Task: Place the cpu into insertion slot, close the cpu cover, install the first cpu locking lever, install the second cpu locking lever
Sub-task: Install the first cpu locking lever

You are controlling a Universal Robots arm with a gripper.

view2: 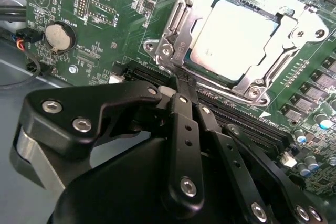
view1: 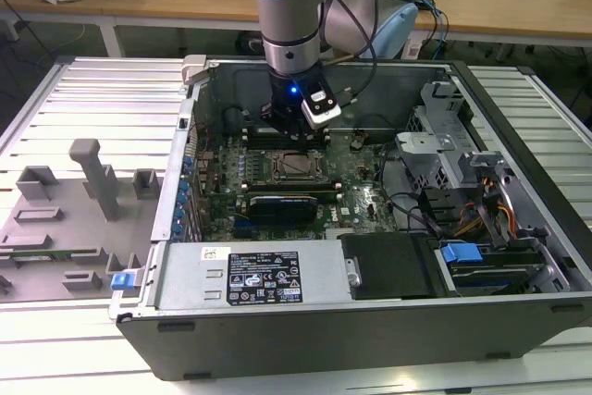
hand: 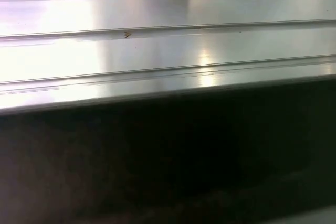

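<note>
While the black end effector (view2: 181, 85) hovers clenched and empty just beside the socket, the pale silvery square cpu (view2: 236, 35) lies under the closed silvery metal cpu cover (view2: 181, 24).

Black screw-studded hand (view2: 181, 90), grey-blue arm (view1: 289, 6)

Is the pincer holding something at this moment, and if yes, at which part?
Nothing is held. In the second wrist view the pincer is shut and empty, its tips beside the socket's edge; the chip lies in the socket under the metal cover.
</note>
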